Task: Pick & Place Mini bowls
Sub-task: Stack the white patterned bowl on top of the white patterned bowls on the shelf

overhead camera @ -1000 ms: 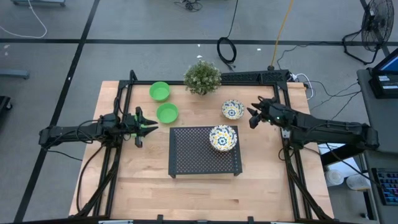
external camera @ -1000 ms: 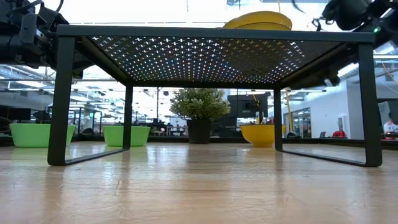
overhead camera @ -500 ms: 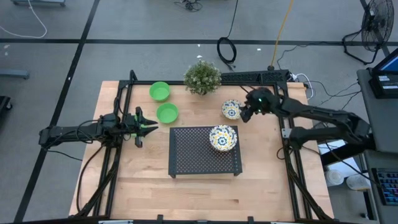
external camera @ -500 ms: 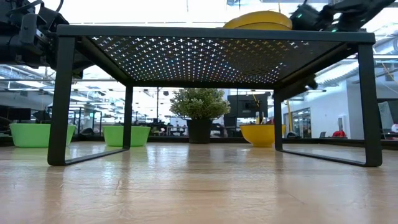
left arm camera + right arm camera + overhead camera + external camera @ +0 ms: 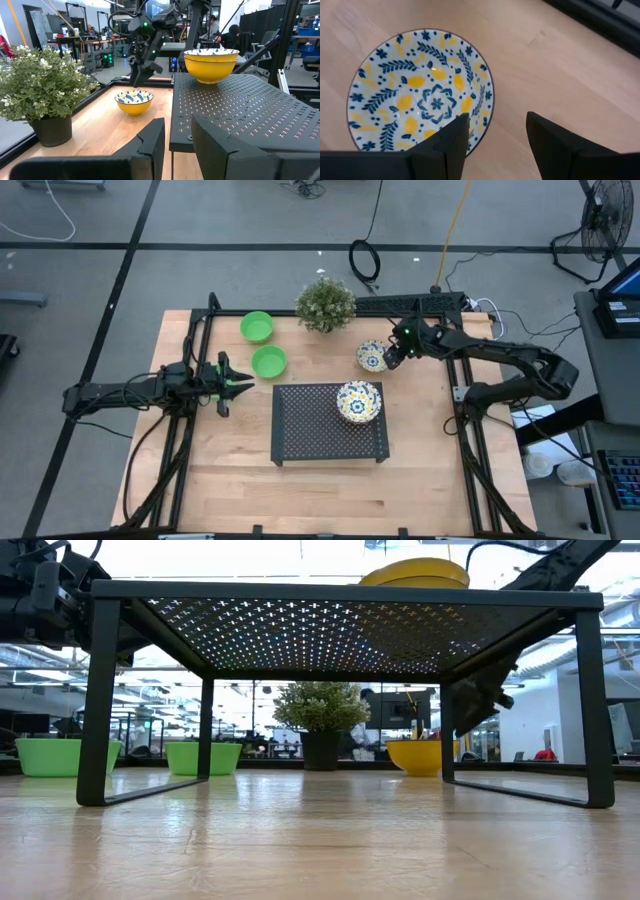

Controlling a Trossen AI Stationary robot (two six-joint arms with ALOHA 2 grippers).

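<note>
Right hand (image 5: 492, 142) spread wide, straddling floral bowl (image 5: 420, 90) rim | left hand (image 5: 235, 381) partly open, empty | writing: none

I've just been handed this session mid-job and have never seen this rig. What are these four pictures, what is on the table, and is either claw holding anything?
Two dark robot arms work at a wooden table. One picture looks straight down, one looks level across the tabletop, and two come from cameras on the arms' wrists.

On the table stand a black perforated rack, a potted plant, two green bowls and a patterned bowl. On the rack sit more patterned bowls, stacked; the left wrist view shows two of them.

The right claw is open and empty, one finger over the rim of the patterned bowl on the table, the other outside it; nothing is gripped yet. The left claw waits near the closer green bowl, also empty.
</note>
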